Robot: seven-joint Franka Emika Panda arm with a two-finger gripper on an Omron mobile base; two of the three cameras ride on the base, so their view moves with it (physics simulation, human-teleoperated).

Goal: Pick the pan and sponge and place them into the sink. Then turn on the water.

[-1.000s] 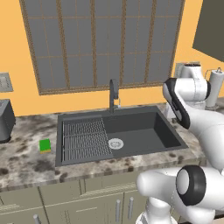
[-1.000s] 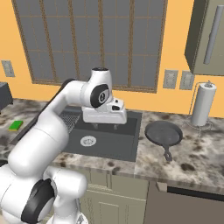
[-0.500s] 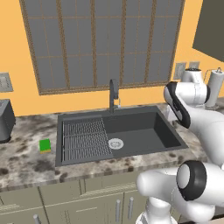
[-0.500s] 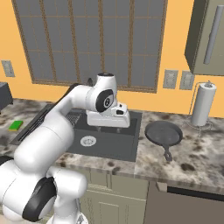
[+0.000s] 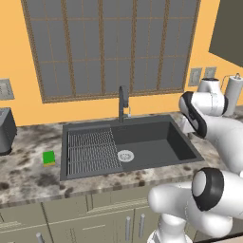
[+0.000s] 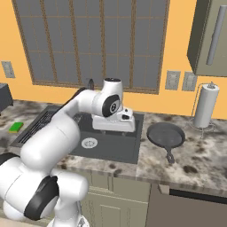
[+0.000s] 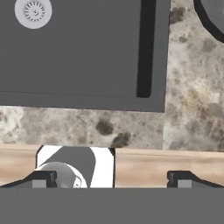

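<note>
Arm swings further right toward pan side since last frame. Sponge on counter left of sink, sink empty, pan on counter right. Gripper jaws wide, holding nothing. Nothing done yet, water off.

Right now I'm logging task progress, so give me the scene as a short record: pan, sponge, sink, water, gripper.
pan: on the counter right of the sink, handle toward the front edge
sponge: on the counter left of the sink
sink: holds neither item; rack on its left half
water: none running from the faucet
gripper: open, empty, over the sink's right edge
</note>
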